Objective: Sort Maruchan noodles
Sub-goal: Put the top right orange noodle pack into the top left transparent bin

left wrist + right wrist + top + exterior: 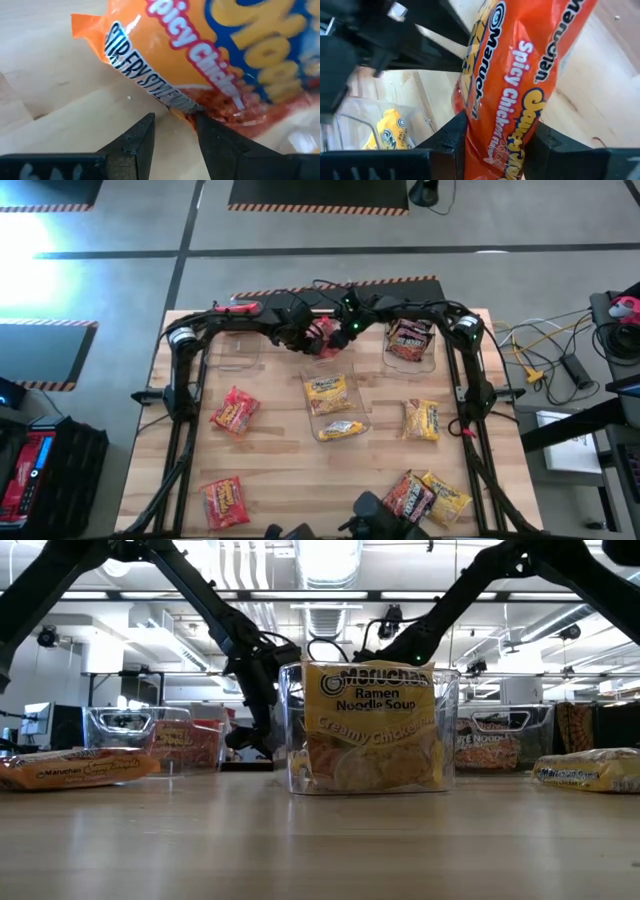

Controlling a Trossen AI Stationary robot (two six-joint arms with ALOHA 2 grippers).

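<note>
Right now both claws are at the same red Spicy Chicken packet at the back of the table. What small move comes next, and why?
Probably move the left claw away. The red Spicy Chicken packet sits between the right claw's fingers, which close around its middle, while the left claw's fingers stand open by its edge. With the right claw holding the packet, the left is free to pull away. Confirm the right grip is firm first.

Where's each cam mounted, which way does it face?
High: overhead, straight down on table; both arms show.
Low: table-top height, level across at yellow packet bin; arms drop in from above.
Left wrist: past left claw's parted fingers to the orange packet.
Right wrist: past right claw around that packet.
Shared: both wrists see that packet.
</note>
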